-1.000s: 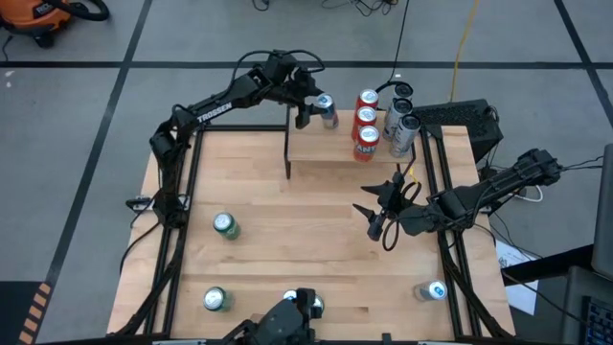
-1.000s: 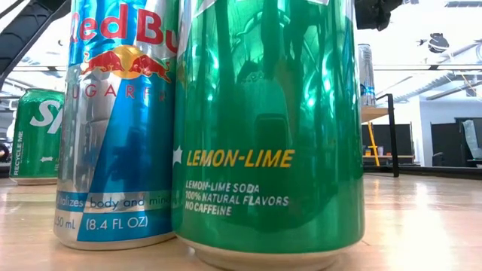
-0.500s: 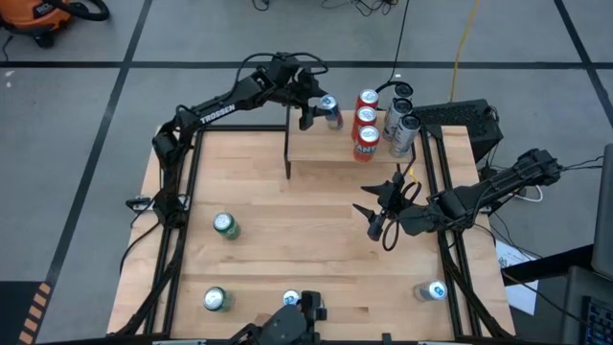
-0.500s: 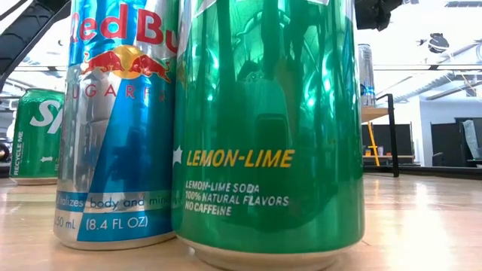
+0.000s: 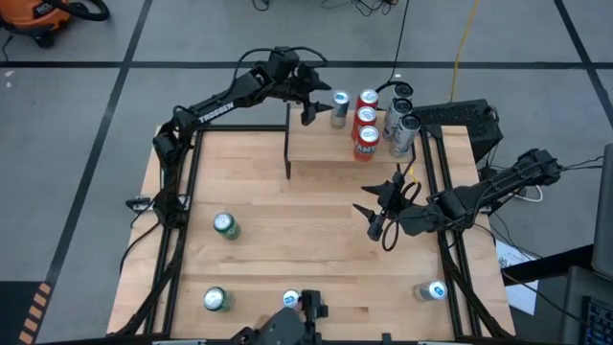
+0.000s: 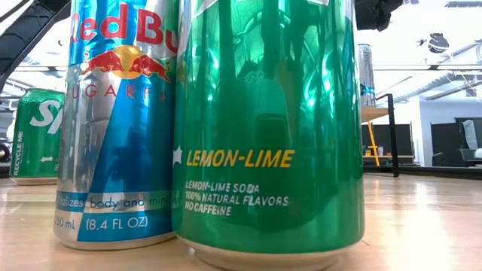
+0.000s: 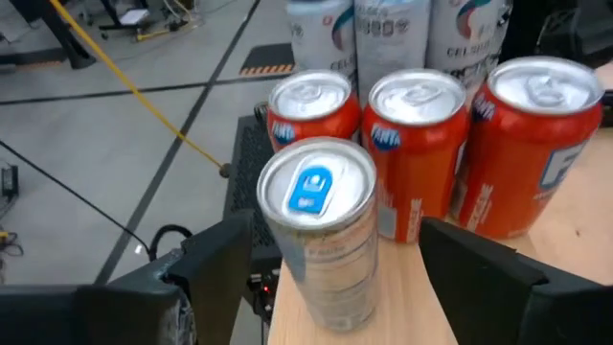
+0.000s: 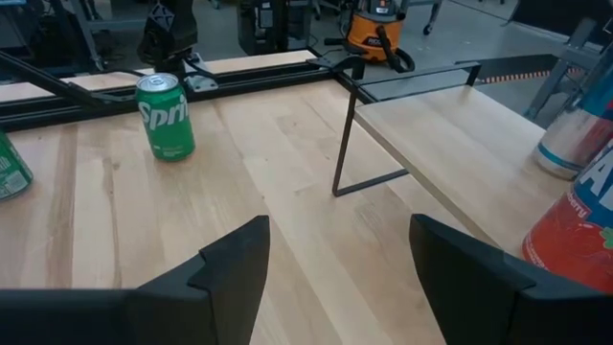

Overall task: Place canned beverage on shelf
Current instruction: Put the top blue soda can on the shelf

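Observation:
A slim silver can with a blue tab (image 7: 321, 230) stands upright on its base at the far edge of the shelf (image 5: 321, 153), beside three red cans (image 7: 417, 144). My left gripper (image 5: 311, 107) is open and level with the can, one finger on each side of it (image 7: 340, 254). My right gripper (image 5: 371, 222) hangs open over the table's right half, short of the shelf (image 8: 460, 144), with nothing between its fingers (image 8: 335, 268). My left gripper reaches level from the table's left side, its fingers flanking the silver can's wall. One finger (image 7: 479, 278) stands plainly clear of it. The other finger (image 7: 225, 268) is so close to the can's wall (image 7: 273, 259) that I cannot tell whether it touches.
Tall silver cans (image 5: 400, 120) stand behind the red ones (image 5: 365, 123) at the shelf's right end. Green cans (image 5: 225, 225) (image 5: 215, 299) and two more cans (image 5: 290, 300) (image 5: 433, 290) stand on the table's near half. A green can (image 6: 267, 128) and a blue-silver one (image 6: 117, 120) fill the low view.
My left gripper has opened, letting go of the silver can. The can has shifted slightly toward the red cans and now stands on the shelf on its own. My right arm has kept still.

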